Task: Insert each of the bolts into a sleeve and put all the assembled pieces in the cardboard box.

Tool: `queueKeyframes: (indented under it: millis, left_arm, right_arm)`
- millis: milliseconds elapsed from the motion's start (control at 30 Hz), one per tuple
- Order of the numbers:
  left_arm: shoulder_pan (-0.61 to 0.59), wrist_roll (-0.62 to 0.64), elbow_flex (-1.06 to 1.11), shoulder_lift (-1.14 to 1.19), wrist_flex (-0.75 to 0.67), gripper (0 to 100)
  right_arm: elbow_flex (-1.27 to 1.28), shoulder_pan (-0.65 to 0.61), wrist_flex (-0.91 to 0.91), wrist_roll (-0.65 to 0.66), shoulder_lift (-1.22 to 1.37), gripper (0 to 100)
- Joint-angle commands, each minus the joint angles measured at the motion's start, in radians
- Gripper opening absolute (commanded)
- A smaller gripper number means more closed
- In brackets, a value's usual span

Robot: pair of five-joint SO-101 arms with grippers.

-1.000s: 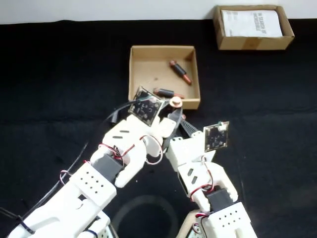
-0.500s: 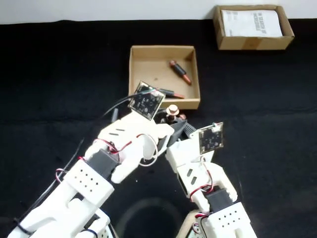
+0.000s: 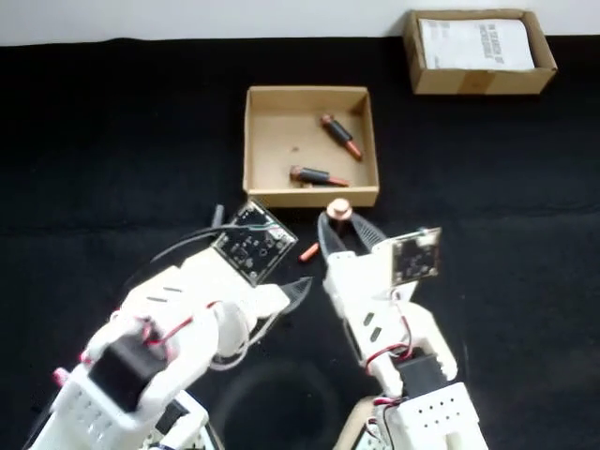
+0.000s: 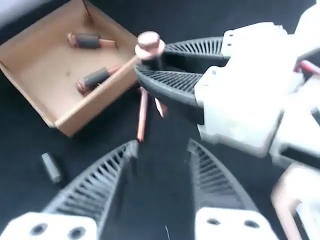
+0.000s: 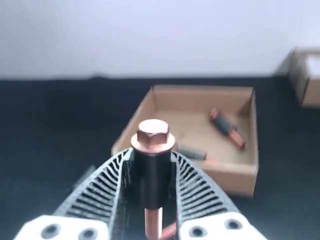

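My right gripper (image 3: 339, 228) (image 5: 151, 156) is shut on a black sleeve (image 5: 151, 172) with a copper bolt (image 5: 152, 136) through it, held upright just in front of the cardboard box (image 3: 255, 141) (image 5: 235, 172). Two assembled pieces (image 3: 340, 136) (image 3: 317, 176) lie in the box. My left gripper (image 3: 292, 282) (image 4: 162, 155) stands open and holds nothing, to the left of and nearer than the right one. A loose copper bolt (image 3: 308, 252) (image 4: 142, 116) lies on the black table between the grippers. A loose sleeve (image 3: 217, 216) (image 4: 51, 167) lies left of it.
A second cardboard box (image 3: 478, 80) with a printed sheet inside stands at the back right. The black cloth reaches a white wall at the far edge. Both white arms crowd the near middle of the table.
My left gripper has drawn back from the bolt head toward the near left and now stands open. The right gripper keeps the bolt and sleeve and has shifted slightly right.
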Motion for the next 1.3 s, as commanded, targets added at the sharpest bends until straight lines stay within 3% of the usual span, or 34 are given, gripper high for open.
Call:
queueKeyframes:
  millis: [0, 333, 500, 633, 900, 1100, 1267]
  left_arm:
    - [-0.081, -0.003, 0.021, -0.107, 0.003, 1]
    - [-0.435, 0.002, 0.311, -0.369, -0.249, 1]
    - [-0.521, 0.003, 0.469, -0.515, -0.325, 1]
    - [-0.576, 0.012, 0.515, -0.501, -0.33, 1]
    - [-0.705, 0.222, 0.638, -0.501, -0.331, 1]
    - [-0.789, 0.361, 0.754, -0.501, -0.353, 1]
    - [-0.82, 0.41, 0.826, -0.498, -0.437, 1]
  right_arm:
    - [-0.191, 0.077, -0.021, 0.011, 0.068, 0.7]
    - [-0.657, 0.15, -0.021, 0.015, 0.552, 0.7]
    - [-0.843, 0.125, -0.021, 0.157, 0.82, 0.7]
    - [-0.946, 0.093, -0.021, 0.282, 0.998, 0.7]
    - [-1.125, 0.079, -0.022, 0.655, 1.294, 0.7]
    - [-1.274, 0.079, -0.022, 0.804, 1.471, 0.7]
    - [-1.363, 0.079, -0.022, 0.819, 1.606, 0.7]
